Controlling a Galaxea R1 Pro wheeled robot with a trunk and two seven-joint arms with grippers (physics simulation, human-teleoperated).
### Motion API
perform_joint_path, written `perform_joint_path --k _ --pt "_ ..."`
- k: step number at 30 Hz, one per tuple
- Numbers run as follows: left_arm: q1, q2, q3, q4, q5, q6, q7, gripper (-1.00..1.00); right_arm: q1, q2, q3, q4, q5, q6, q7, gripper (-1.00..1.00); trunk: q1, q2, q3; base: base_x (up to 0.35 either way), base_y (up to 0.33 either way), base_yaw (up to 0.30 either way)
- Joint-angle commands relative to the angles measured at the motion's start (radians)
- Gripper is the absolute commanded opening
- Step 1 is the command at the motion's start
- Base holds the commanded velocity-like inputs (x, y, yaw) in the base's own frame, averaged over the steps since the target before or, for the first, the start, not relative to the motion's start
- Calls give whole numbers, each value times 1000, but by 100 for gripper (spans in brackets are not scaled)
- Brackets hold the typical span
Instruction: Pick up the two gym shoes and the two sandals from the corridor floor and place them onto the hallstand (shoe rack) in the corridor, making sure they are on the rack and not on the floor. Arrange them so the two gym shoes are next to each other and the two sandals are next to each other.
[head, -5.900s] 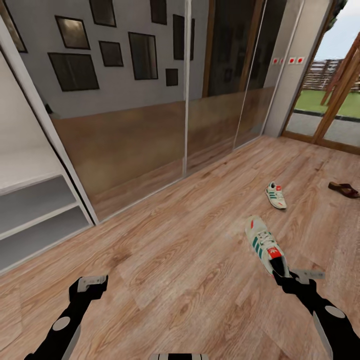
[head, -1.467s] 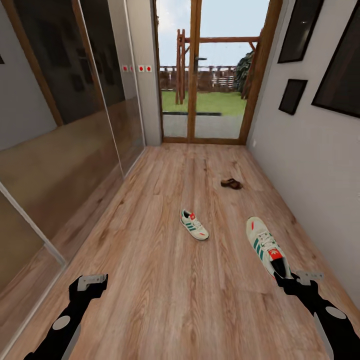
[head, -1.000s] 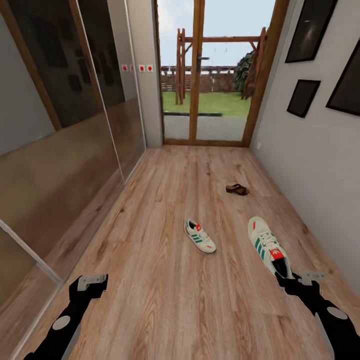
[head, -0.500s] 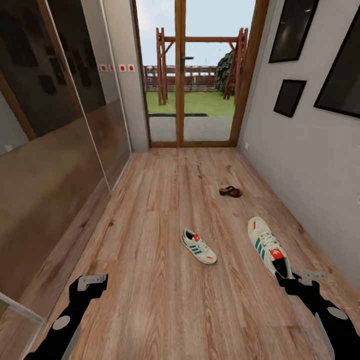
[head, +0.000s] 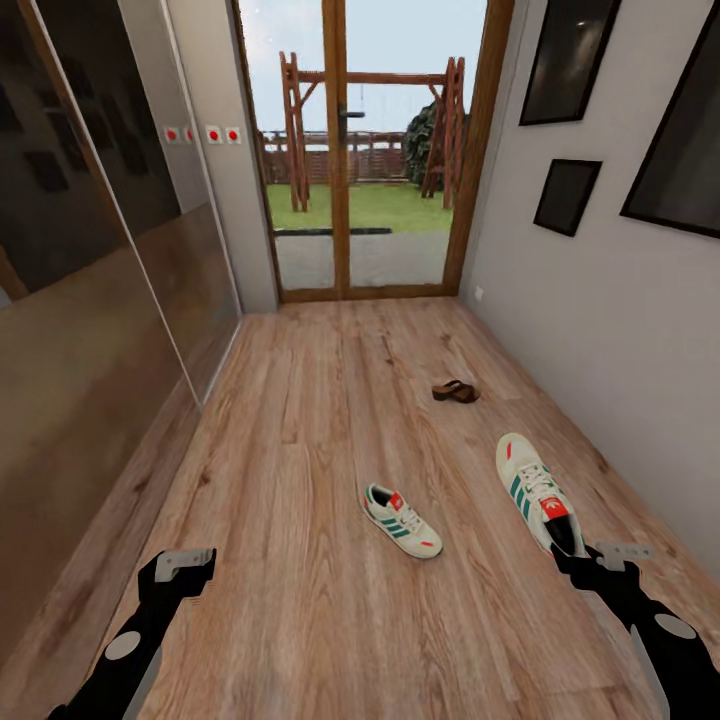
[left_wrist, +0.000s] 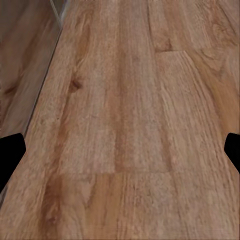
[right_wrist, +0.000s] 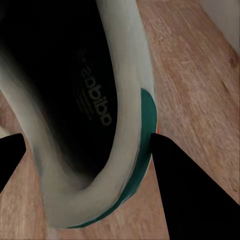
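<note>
While my right gripper at the lower right of the head view pinches the heel collar of one gym shoe, its toe points up the frame; in the right wrist view one finger presses the green heel patch of that held shoe (the other finger is barely in frame). My left gripper, lower left, holds nothing, and in the left wrist view its dark fingertips sit at opposite edges, spread wide over bare corridor floor. The second gym shoe lies on the planks just below centre, apart from both grippers. A brown sandal lies farther up, right of centre, too small to make out its straps. Open floor runs to the glass door; mirrored panels bound the left edge, a grey wall the right.
</note>
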Motion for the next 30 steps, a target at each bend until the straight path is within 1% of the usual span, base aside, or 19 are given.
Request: perform_joint_path --k 1,6,19,21,30 --pt "-1 0 2 1 -4 -4 -3 100 -1 1 -4 -2 8 4 7 -100 0 0 -1 294 223 -122" --pt "-1 0 2 1 -4 -4 -3 100 -1 1 -4 -2 8 3 7 -100 0 0 -1 268 244 -162" --pt "0 0 2 1 -6 -4 -1 100 -1 0 -4 -2 8 2 7 -100 0 0 -1 240 256 -14" --pt "-1 0 2 1 -6 -4 -2 100 -1 0 -4 -2 8 2 7 -100 0 0 0 204 225 -127" --pt "0 -1 2 1 -6 -5 -1 100 -1 0 -4 -1 8 2 7 -100 0 0 4 50 52 -225"
